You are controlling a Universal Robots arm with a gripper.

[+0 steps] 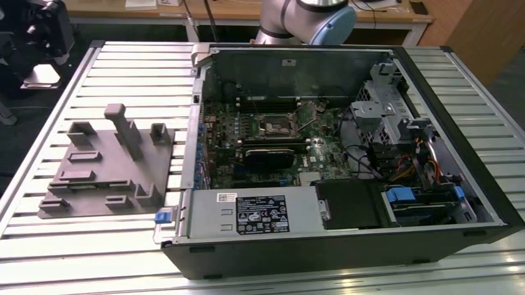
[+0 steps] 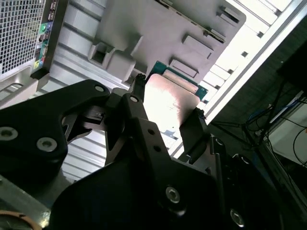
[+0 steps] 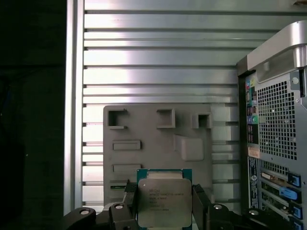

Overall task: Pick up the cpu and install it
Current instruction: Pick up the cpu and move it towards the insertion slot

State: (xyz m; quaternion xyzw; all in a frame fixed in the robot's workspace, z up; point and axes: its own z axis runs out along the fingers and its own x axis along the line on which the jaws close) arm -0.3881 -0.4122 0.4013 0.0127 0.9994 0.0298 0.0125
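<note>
We see the gripper [image 3: 163,191] closed on the cpu [image 3: 164,203], one black finger [image 3: 128,199] pressed to each of two opposite edges, so the jaws stand just as wide as the chip. The cpu sits between the fingers with its silvery lid towards the first wrist view and a thin green rim showing round the lid. It hangs in the air, off to one side of the grey fixture [image 3: 158,139]. The chip does not touch the fixture but is held well clear of it.

In the second wrist view the cpu [image 2: 170,100] gleams under glare in the same grip, and the fixture [image 2: 158,28] lies beyond it.

The fixture lies flat on a slatted metal table [image 3: 158,57]. Just beside the fixture stands the case [image 3: 276,143], showing its perforated rear panel and ports in the first wrist view.

In the exterior view the fixture [image 1: 107,166] lies on the table [image 1: 123,67] just beside the case [image 1: 345,252], on the exterior view's left of it. The case lies open, and the socket [image 1: 271,127] sits on the board inside, well apart from the fixture. The arm [image 1: 308,18] rises behind the case, farther from the fixture than the socket is
</note>
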